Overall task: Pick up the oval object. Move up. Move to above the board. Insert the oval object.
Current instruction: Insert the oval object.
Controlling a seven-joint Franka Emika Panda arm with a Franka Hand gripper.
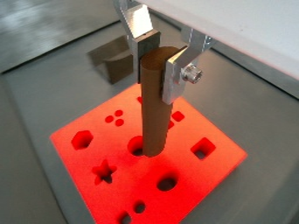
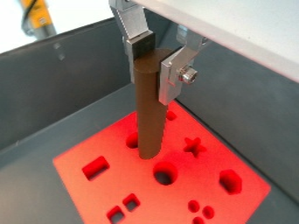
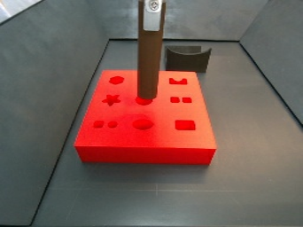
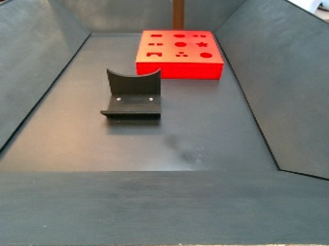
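Observation:
My gripper [image 1: 160, 63] is shut on the top of the oval object [image 1: 153, 105], a tall slim brown peg that hangs upright. The silver fingers [image 2: 176, 72] clamp its upper end in both wrist views. The peg [image 3: 148, 62] stands over the middle of the board [image 3: 154, 137], a bright red block with several shaped holes. Its lower end is in the air above the board, clear of the holes. In a side view the gripper [image 3: 151, 9] shows only at the upper edge. The board [image 4: 193, 65] lies far back.
The dark fixture [image 4: 133, 94] stands on the grey floor in front of the board, and shows as a dark block [image 3: 187, 58] behind it from the opposite side. Sloping grey walls [image 4: 264, 86] enclose the floor. The fixture [image 1: 114, 61] is also seen past the fingers.

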